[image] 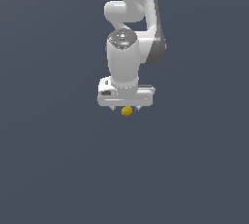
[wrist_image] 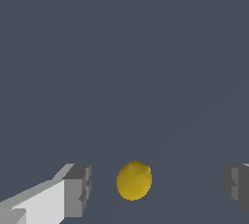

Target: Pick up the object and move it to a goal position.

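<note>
- Exterior view: white Panda arm (image: 127, 47) comes down from the top edge, wrist pointing straight down, gripper (image: 126, 107) at the picture's centre.
- Small yellow-orange ball (image: 126, 111) sits right under the white hand body, between the two short fingertips that poke out below it.
- Wrist view: the fingers are spread wide. One grey pad (wrist_image: 78, 189) on its white finger is on one side of the ball (wrist_image: 134, 180), the other pad (wrist_image: 237, 185) well off on the opposite side, partly cut by the frame edge.
- Ball lies in the gap, not centred: nearer the first pad, clear daylight on both sides, neither pad touching it.
- Ball looks slightly lemon-shaped rather than a perfect sphere in the wrist view.
- Surface (image: 58, 169) is a flat, uniform dark blue-grey fill in both views. Can't tell from either view whether the ball rests on it or how high the fingertips are above it.
</note>
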